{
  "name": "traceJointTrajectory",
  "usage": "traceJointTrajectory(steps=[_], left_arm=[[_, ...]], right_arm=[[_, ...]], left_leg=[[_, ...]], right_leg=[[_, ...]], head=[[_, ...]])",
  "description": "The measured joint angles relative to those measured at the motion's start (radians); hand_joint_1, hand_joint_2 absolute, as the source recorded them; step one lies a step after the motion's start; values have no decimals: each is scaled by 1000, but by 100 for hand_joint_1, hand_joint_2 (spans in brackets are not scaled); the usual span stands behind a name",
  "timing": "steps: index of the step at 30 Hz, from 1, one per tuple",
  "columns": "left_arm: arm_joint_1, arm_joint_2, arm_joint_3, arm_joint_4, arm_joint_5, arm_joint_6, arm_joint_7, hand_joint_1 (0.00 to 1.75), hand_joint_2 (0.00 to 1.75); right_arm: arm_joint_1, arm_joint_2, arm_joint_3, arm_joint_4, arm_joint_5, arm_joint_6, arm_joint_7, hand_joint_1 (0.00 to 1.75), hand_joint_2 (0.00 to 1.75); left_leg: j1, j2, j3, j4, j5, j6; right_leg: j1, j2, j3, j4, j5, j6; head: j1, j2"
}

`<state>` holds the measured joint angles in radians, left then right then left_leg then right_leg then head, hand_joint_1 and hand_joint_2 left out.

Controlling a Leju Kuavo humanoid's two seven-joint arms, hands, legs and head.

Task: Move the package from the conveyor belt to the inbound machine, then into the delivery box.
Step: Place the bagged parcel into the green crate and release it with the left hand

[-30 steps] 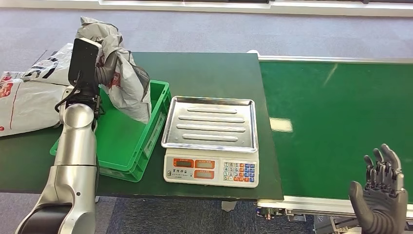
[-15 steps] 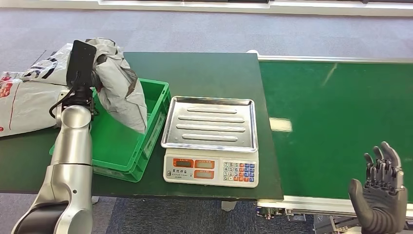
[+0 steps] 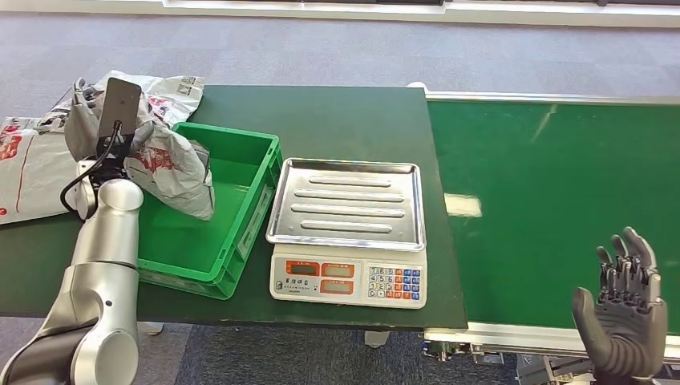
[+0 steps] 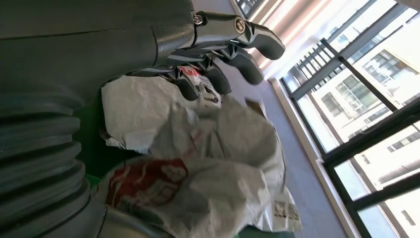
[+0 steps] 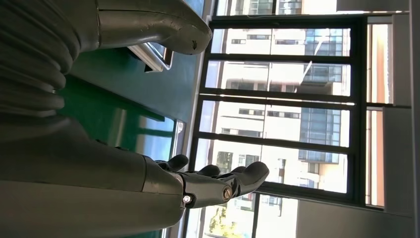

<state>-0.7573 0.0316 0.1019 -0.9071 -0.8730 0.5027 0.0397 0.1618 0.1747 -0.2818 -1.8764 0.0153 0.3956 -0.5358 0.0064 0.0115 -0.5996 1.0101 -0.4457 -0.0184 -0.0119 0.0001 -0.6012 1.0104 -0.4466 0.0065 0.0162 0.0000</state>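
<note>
At the far left of the dark green bench (image 3: 345, 112) lie several flat grey and white courier bags (image 3: 32, 168), one with red print. Just beside them the left hand (image 4: 218, 44) reaches over the left rim of the green plastic crate (image 3: 240, 216); the left wrist view shows its dark fingers (image 4: 190, 89) opened out clear above the crumpled top of the grey package (image 3: 172, 164), while the thumb is low down, partly hidden by the package, so the fingers do not pinch the plastic. The package, a wrinkled grey poly mailer with red markings, slumps over the crate's left wall, its lower end hanging inside the crate and its upper part bunched against the hand. Right of the crate, touching its side, stands the electronic weighing scale (image 3: 346, 281) with a ribbed steel pan (image 3: 346, 200), three red displays and a coloured keypad. Further right runs the bright green conveyor belt (image 3: 553, 200). At the lower right, the right hand (image 3: 621, 309) is raised upright near the belt's front edge, fingers spread apart and holding nothing.
</note>
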Motion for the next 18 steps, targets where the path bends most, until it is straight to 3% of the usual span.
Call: traceJointTrajectory(steps=[4,14,16,18], left_arm=[[-4,14,24,35,-50,36,8,0,175],[-9,21,60,75,-35,16,-8,0,175],[-9,21,66,78,8,-31,-35,0,175],[-9,19,73,80,101,-136,-82,0,175]], right_arm=[[-19,0,2,16,0,0,8,0,175],[-40,-2,11,48,-1,0,9,0,175],[-41,-3,14,52,-3,0,9,0,175],[-43,-5,19,58,-7,0,9,0,175]], left_leg=[[0,0,0,0,0,0],[0,0,1,0,0,0],[0,0,1,0,0,0],[0,0,1,0,0,0]], right_leg=[[0,0,0,0,0,0],[1,0,0,0,0,0],[1,0,0,0,0,0],[1,0,0,0,0,0]], head=[[0,0],[0,0],[0,0],[0,0]])
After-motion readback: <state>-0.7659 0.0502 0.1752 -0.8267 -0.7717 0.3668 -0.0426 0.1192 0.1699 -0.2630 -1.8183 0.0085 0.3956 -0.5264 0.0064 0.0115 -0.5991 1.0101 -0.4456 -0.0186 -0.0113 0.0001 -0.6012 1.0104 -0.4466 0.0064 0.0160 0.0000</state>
